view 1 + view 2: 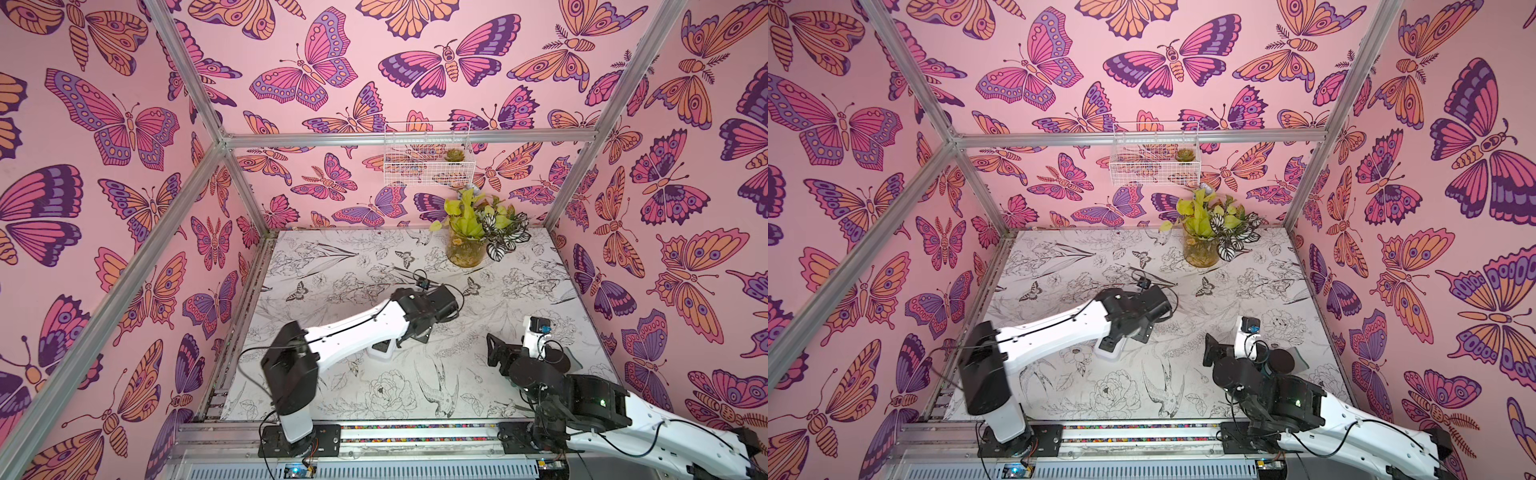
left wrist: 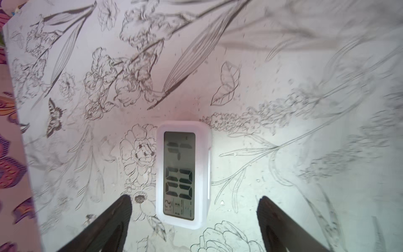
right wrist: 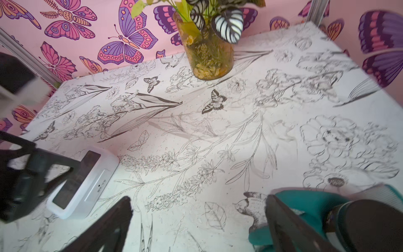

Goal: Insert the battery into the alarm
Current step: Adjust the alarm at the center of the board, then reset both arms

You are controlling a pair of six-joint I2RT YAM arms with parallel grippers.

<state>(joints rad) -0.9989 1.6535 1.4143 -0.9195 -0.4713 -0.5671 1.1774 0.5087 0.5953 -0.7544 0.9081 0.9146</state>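
One white plastic rounded-rectangle digital alarm (image 2: 183,174) with a grey LCD screen lies flat and screen up near the middle of the white table printed with black line-drawn flowers (image 2: 283,65). I read dark digits on the screen.

1. Left gripper (image 2: 194,197): the claw hangs over the alarm with its jaws spread wide. One dark finger stands on each side of the alarm's near end, clear of the casing. It has hold of nothing.
2. Right gripper (image 3: 198,197): the jaws are spread wide over bare table, well apart from the alarm. Nothing is gripped.

Containers:
- A white wire basket (image 1: 426,178) hangs on the pink butterfly-patterned back wall (image 1: 332,83). It holds a small green succulent (image 1: 453,155) at its right end.
- A yellowish glass jar (image 1: 465,253) stands at the back of the table, right of centre. It holds a plant with yellow-green and black-and-white striped leaves (image 1: 469,216).

Other items: a teal rubber glove (image 3: 305,203) lies on the table beside the right gripper. One finger of that gripper covers part of it in the right wrist view.

Obstructions: in both top views the white left arm (image 1: 353,328) covers most of the alarm. Only the white near end of the alarm (image 1: 380,354) (image 1: 1111,354) and part of its dark screen show.
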